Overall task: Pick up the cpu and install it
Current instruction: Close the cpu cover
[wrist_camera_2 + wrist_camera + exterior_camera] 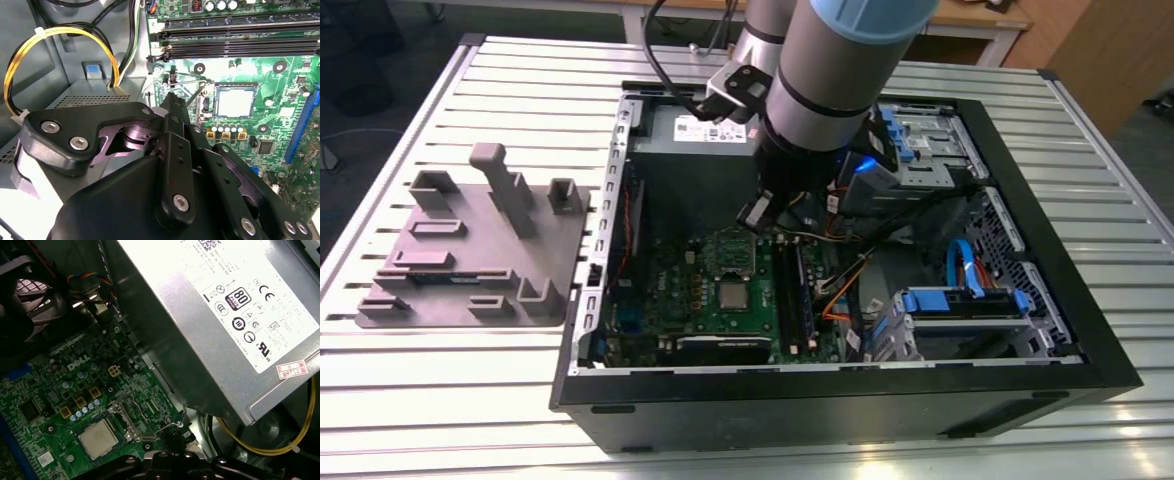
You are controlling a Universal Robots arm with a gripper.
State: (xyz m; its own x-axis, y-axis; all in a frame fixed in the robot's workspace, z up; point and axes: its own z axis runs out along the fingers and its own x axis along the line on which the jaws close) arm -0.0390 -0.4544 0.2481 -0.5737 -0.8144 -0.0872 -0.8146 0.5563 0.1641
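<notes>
1. Where the exterior view looked into the open black computer case (854, 395) on the ribbed metal surface (494, 380), the cpu (736, 295) lay flat in its green-board socket.
2. Second wrist view: matte black claw (172, 100) clenched, empty, near the silver square cpu (235, 101).
3. First wrist view: pale-rimmed cpu (98, 437) seated beside the grey power supply (220, 330).

Cpu (98, 438) with dull silvery metal top, tool (172, 107) of matt black metal, glossy green motherboard (707, 300), ribbed pale metal table (454, 400), matt grey plastic fixture (467, 250).
</notes>
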